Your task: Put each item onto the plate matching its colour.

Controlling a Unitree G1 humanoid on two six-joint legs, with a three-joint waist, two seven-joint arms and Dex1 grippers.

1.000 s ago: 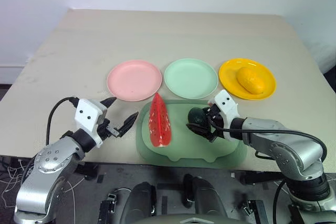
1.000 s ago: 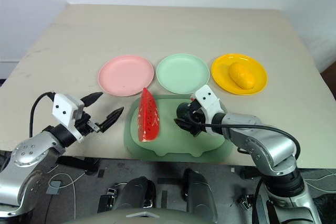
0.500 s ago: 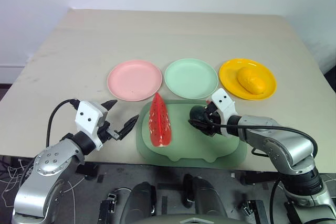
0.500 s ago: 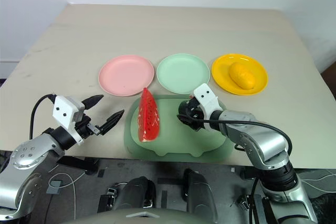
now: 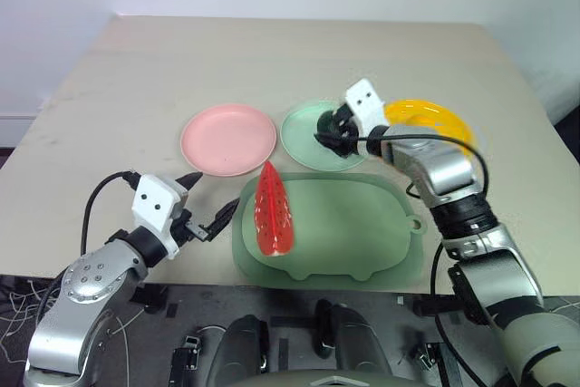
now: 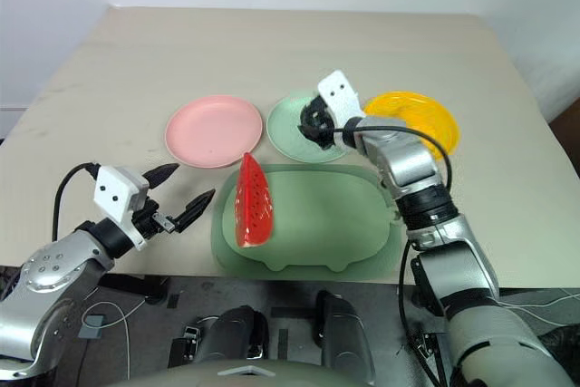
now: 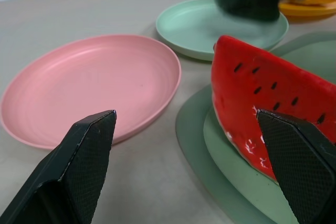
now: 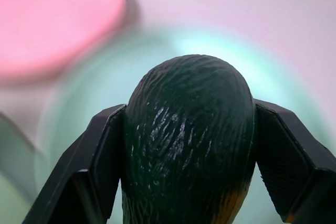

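- Avocado (image 8: pixel 186 140) is clamped between the two black fingers of the R gripper (image 5: pixel 333 129) and held over the mint green plate (image 5: pixel 304 133); contact w/ plate cannot be told.
- Avocado long axis runs along the fingers in the R wrist view, rounded end pointing away from the wrist; an orange-yellow patch is seen at its near end.
- Watermelon wedge (image 5: pixel 273 208) stands on edge on the green tray (image 5: pixel 362 228), at the tray's L end. Long axis runs near-to-far, far tip pointing toward the gap between pink plate (image 5: pixel 228 139) and mint green plate; a red seeded face is turned to the robot's L.
- L gripper (image 5: pixel 205 204) is held w/ fingers spread apart, nothing between them, near the table's (image 5: pixel 272 61) front edge, just L of the tray, pointing at the wedge.
- Yellow plate (image 5: pixel 435 120) is partly covered by the R arm; the yellow fruit on it can be seen in part.
- L wrist view: pink plate and wedge lie between the L fingertips' lines; seed marks and pale rind edge are shown close.
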